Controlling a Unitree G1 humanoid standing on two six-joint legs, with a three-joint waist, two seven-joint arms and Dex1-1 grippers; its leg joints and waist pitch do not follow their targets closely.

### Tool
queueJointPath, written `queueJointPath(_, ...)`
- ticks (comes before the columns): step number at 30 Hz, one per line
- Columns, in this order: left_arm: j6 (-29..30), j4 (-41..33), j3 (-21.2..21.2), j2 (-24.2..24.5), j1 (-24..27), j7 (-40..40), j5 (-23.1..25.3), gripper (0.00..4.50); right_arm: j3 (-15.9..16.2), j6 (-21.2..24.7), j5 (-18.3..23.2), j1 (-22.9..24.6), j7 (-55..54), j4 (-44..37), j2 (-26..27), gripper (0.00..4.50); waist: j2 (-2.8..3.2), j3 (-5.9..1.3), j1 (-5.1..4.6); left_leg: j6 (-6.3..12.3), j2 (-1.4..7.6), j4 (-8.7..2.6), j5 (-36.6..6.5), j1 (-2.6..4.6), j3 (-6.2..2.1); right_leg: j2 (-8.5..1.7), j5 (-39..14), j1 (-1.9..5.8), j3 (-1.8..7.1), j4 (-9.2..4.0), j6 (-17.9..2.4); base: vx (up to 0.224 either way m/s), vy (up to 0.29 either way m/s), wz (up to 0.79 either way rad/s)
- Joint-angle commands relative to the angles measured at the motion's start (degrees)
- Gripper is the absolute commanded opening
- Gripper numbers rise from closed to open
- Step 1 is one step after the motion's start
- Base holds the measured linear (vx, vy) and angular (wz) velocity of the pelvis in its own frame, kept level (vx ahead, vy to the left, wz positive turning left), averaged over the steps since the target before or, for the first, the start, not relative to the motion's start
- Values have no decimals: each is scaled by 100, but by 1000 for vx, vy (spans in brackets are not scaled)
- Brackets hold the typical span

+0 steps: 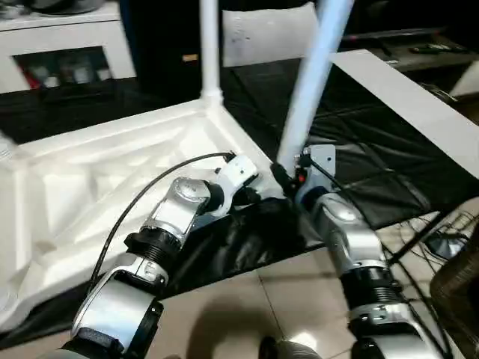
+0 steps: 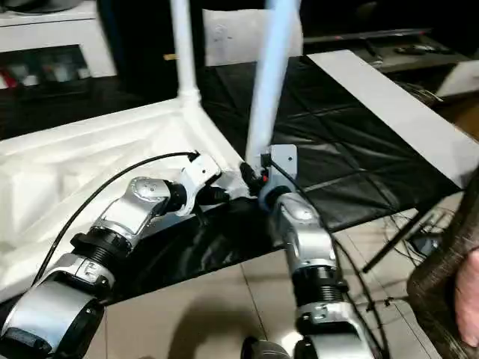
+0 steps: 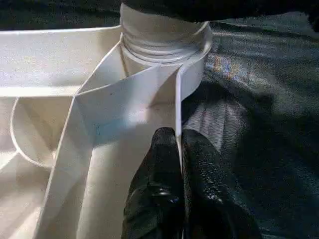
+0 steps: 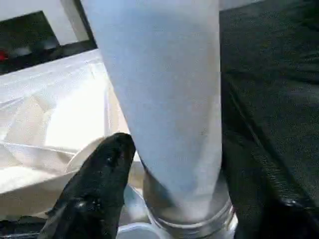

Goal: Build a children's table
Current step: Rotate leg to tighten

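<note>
The children's table top (image 1: 90, 187) lies upside down on a black sheet, white ribs facing up. One white leg (image 1: 210, 52) stands upright in the far corner socket. A second leg (image 1: 318, 67) leans slightly at the near right corner, its threaded foot (image 4: 189, 219) sitting at the round socket (image 3: 164, 35). My right gripper (image 1: 288, 178) straddles the base of this leg, one finger (image 4: 99, 184) against it and the other a little apart from it, open. My left gripper (image 3: 178, 144) is shut on the thin rim wall of the table top just beside that socket.
A white cabinet with glass doors (image 1: 60, 52) stands at the back left. A long flat white panel (image 1: 408, 97) lies on the right of the black sheet (image 1: 359, 164). Tiled floor (image 1: 247, 307) lies below me. Cables (image 1: 441, 232) and a person's hand (image 2: 468, 299) are at the right.
</note>
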Motion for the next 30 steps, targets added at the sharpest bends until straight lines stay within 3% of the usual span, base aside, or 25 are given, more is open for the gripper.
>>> queueJointPath(1, -317, -315, -150, -117, -81, -63, -107, 0, 644, 106, 175, 137, 697, -14, 235, 322, 8, -344, -1, 153, 200, -436, -2454, 23, -160, -526, -3300, 198, 296, -481, -111, 0, 0, 0)
queueJointPath(2, -374, -327, -173, -55, -55, -128, -88, 0, 640, 60, 157, 168, 753, -43, 172, 327, -17, -371, 24, 229, 189, -431, -2124, -37, -142, -544, -3136, 219, 359, -435, -230, 0, 0, 0)
queueJointPath(4, -672, -350, -211, 207, 48, -494, -90, 0, 606, -54, 211, 327, 1077, -284, -155, 339, 15, -414, 76, 356, 226, -440, -1623, -116, -136, -526, -2620, 245, 424, -323, -460, 0, 0, 0)
queueJointPath(5, -739, -354, -216, 262, 69, -571, -93, 0, 592, -76, 234, 360, 1149, -337, -224, 339, -3, -470, 117, 466, 231, -411, -1187, -164, -116, -522, -2056, 271, 473, -238, -616, 0, 0, 0)
queueJointPath(6, -837, -353, -223, 327, 93, -681, -103, 0, 567, -97, 269, 399, 1251, -405, -320, 352, -31, -484, 148, 635, 249, -402, -816, -199, -100, -498, -1606, 255, 510, -148, -785, 0, 0, 0)
queueJointPath(7, -923, -366, -225, 466, 140, -909, -144, 0, 455, -201, 336, 475, 1496, -549, -531, 373, -46, -468, 189, 710, 223, -384, -764, -181, -65, -483, -1562, 206, 539, -140, -899, 0, 0, 0)
queueJointPath(8, -1028, -382, -231, 554, 165, -1067, -178, 0, 406, -207, 417, 524, 1697, -664, -667, 377, -70, -478, 210, 741, 186, -362, -763, -187, -37, -475, -1630, 210, 551, -142, -894, 36, -52, 3)
queueJointPath(9, -1048, -393, -230, 591, 177, -1154, -203, 0, 398, -222, 431, 544, 1784, -711, -746, 377, -99, -518, 282, 797, 135, -328, -518, -291, -27, -490, -1570, 304, 581, -64, -843, 28, -62, -5)
queueJointPath(12, -1272, -440, -323, 816, 239, -1625, -269, 0, 425, -217, 502, 660, 2373, -977, -1180, 398, -74, -528, 450, 971, 166, -302, -54, -244, 3, -423, -1170, 225, 603, -4, -871, 15, -40, -4)
queueJointPath(14, -1485, -417, -442, 990, 269, -2022, -287, 0, 496, -95, 600, 746, 2866, -1156, -1540, 417, -86, -524, 518, 1002, 166, -303, -32, -239, 17, -409, -1166, 218, 608, 19, -874, 0, 0, 0)
queueJointPath(16, -1624, -396, -500, 1116, 282, -2504, -384, 0, 647, -94, 700, 851, 3571, -1297, -1969, 417, -74, -504, 578, 997, 203, -320, -153, -188, 24, -399, -1427, 184, 604, -24, -820, 0, 0, 0)
queueJointPath(17, -1738, -371, -539, 1189, 271, -2847, -456, 0, 757, -122, 781, 916, 4104, -1349, -2243, 417, -79, -498, 617, 965, 213, -322, -275, -174, 30, -397, -1586, 187, 610, -36, -764, 0, 0, 0)
queueJointPath(22, -1920, -245, -658, 1336, 191, -3390, -497, 0, 891, -51, 1007, 935, 4877, -1441, -2601, 401, -81, -458, 733, 724, 226, -363, -655, -106, 51, -395, -2174, 144, 613, -114, -670, 0, 0, 0)
queueJointPath(24, -2095, -142, -804, 1464, 103, -3798, -476, 0, 969, -84, 1103, 865, 5344, -1438, -2783, 401, -99, -474, 782, 702, 251, -368, -616, -101, 47, -402, -2034, 145, 645, -73, -699, 0, 0, 0)
queueJointPath(26, -2123, -126, -826, 1479, 90, -3849, -468, 0, 984, -100, 1111, 856, 5401, -1436, -2806, 373, -111, -486, 811, 700, 262, -371, -549, -102, 47, -407, -1933, 147, 662, -44, -719, 0, 0, 0)
queueJointPath(30, -2274, -34, -926, 1518, 3, -4191, -466, 0, 1155, -53, 1177, 767, 5853, -1390, -2979, 353, -125, -494, 864, 669, 233, -366, -522, -103, 66, -401, -1978, 156, 655, -52, -725, 0, 0, 0)
